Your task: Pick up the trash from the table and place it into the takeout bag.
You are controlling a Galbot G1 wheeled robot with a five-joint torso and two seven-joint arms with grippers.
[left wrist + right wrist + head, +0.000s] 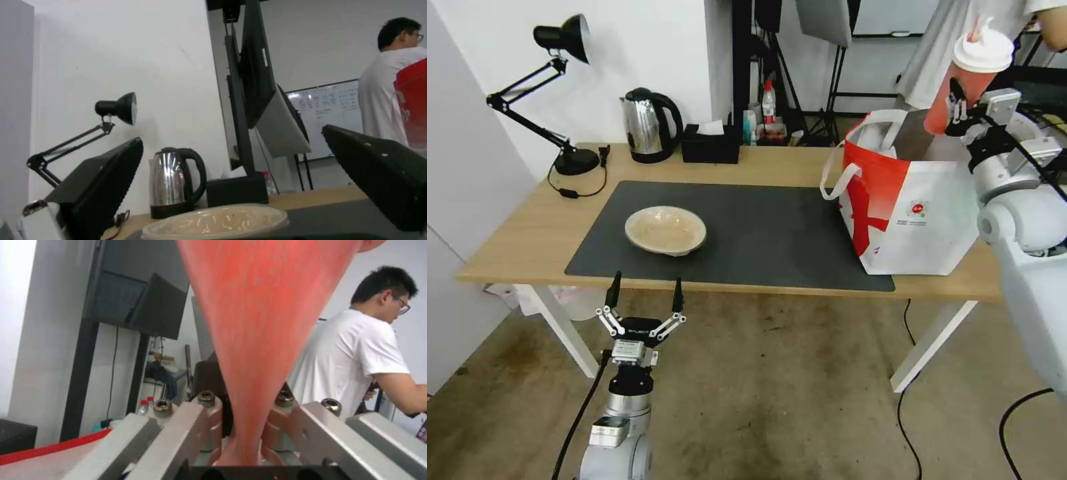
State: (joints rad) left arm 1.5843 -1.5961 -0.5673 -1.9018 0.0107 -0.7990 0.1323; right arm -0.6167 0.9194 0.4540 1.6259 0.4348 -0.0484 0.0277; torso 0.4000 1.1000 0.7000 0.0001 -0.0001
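Your right gripper [958, 110] pinches the red, white-lidded drink cup [968, 75] above the takeout bag [908, 193]; your left gripper [644, 291] hangs spread.

No text reads clearly anywhere. The takeout bag [917, 220] carries a small round red logo [918, 209] on its white face, with a line of tiny print under it at 6 o'clock, too small to read. The left gripper [645, 288] body has a white brand mark, illegible. In the left wrist view the whiteboard [329, 113] shows handwriting, too blurred to make out.
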